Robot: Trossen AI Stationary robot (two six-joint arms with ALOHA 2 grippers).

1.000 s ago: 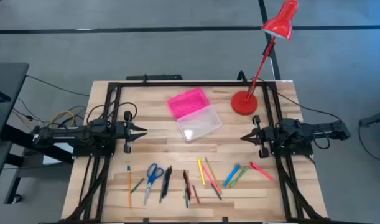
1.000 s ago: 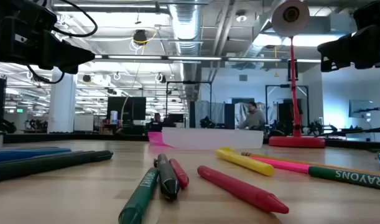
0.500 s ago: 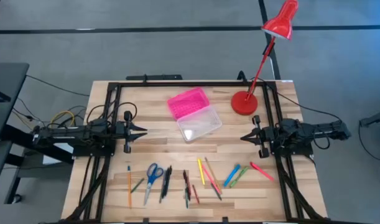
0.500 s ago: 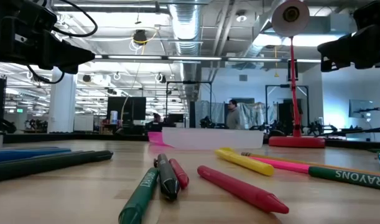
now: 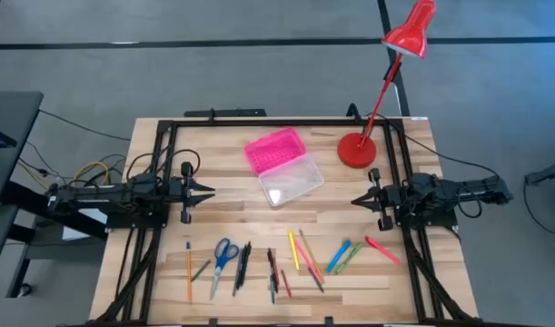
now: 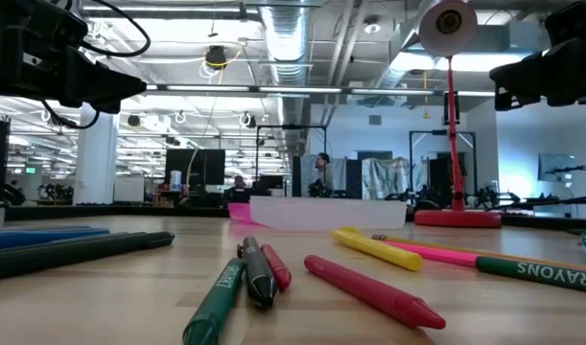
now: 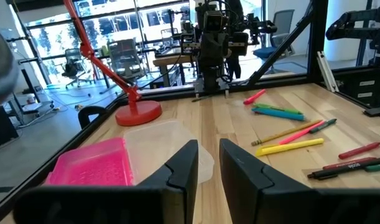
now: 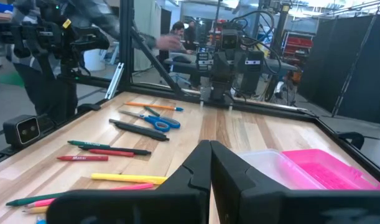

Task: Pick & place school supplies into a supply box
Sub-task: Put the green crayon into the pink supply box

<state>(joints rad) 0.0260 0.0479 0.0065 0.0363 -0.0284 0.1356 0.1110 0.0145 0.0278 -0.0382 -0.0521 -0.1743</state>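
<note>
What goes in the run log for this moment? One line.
left pincer: open, empty | right pincer: shut, empty | supply box: open | school supplies: on table

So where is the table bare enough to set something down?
Bare: between the box and the left gripper, and between the box and the right gripper. Crowded: the near strip, from the scissors to the pink pen.

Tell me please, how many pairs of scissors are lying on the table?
1. The blue-handled scissors lie near the table's front edge, on the left arm's side, between an orange pencil and black pens. Nothing hides a second pair.
</note>
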